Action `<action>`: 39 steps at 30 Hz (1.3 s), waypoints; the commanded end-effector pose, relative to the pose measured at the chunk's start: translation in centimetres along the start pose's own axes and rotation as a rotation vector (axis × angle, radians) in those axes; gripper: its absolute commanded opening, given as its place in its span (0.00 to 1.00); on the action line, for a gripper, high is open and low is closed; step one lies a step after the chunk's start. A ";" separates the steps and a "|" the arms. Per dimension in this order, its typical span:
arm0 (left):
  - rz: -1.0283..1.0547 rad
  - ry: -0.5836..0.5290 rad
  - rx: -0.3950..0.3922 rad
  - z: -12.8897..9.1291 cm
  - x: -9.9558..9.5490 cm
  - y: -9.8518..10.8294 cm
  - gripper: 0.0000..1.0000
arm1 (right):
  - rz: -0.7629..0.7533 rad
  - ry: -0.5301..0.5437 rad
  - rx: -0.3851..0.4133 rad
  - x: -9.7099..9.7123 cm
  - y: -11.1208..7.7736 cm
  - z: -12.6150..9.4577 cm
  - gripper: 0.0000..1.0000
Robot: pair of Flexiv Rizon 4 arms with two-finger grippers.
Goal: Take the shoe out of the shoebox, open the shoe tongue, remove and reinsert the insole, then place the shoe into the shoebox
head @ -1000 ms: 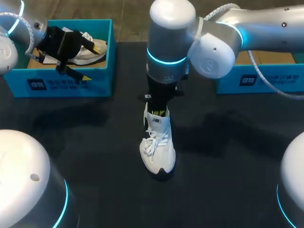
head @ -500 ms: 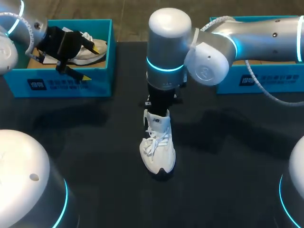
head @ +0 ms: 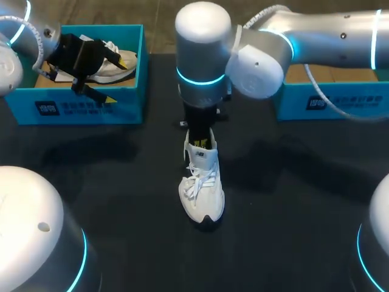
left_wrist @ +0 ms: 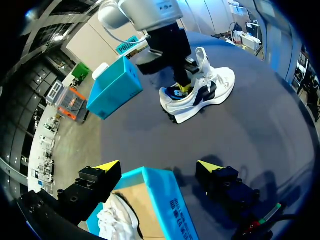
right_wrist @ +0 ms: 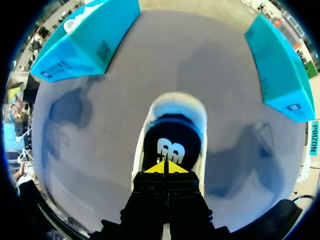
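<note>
White shoe (head: 202, 188) stood at table centre, my right gripper (right_wrist: 165, 167) clenched tip-to-tip at its heel opening, shoebox (head: 91, 104) at 10 o'clock held a second shoe (head: 118, 70), my left gripper (left_wrist: 159, 165) released astride its wall.

A cyan ring (head: 200, 78) is glowing on the silver-white right arm (head: 203, 36); beside it a white cable (head: 313, 82) is trailing, and under it the black right gripper (right_wrist: 164, 167) is showing yellow tips.
</note>
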State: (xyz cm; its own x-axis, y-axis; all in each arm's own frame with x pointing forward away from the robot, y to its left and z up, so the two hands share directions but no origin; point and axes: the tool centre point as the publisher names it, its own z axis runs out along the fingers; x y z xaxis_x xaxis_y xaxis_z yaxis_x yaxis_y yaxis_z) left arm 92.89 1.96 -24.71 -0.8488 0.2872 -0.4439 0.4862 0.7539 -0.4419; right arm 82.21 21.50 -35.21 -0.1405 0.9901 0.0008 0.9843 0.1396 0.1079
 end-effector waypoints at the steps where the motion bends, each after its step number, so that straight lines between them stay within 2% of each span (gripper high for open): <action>1: 0.000 0.001 -0.004 0.0 0.0 -0.1 1.00 | 0.003 -0.008 -0.028 -0.4 0.3 -0.8 0.00; 9: 0.000 0.001 -0.004 0.0 0.0 -0.1 1.00 | 0.001 -0.017 -0.046 -0.2 1.5 1.5 0.00; 18: 0.000 0.001 -0.004 0.0 0.0 -0.1 1.00 | 0.007 -0.002 0.014 0.0 1.2 3.9 0.00; 21: 0.000 0.001 -0.004 0.0 0.0 -0.1 1.00 | 0.010 -0.005 0.014 -0.2 1.0 3.5 0.00; 26: 0.000 0.001 -0.004 0.0 0.0 -0.1 1.00 | 0.023 -0.044 -0.053 -0.4 1.2 0.8 0.00; 31: 0.000 0.001 -0.004 0.0 0.0 -0.1 1.00 | 0.015 -0.074 -0.114 -0.4 2.2 -0.3 0.00; 39: 0.000 0.001 -0.004 0.0 0.0 -0.1 1.00 | 0.027 -0.069 -0.179 -0.1 3.5 1.7 0.00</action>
State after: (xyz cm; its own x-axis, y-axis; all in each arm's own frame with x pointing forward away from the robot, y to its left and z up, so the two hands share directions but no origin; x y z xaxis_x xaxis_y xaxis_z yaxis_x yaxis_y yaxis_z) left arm 92.89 1.96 -24.71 -0.8488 0.2872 -0.4439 0.4862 0.7538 -0.4420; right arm 85.72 21.72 -35.21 -0.1016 0.9924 -0.0689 0.9542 0.1168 0.2754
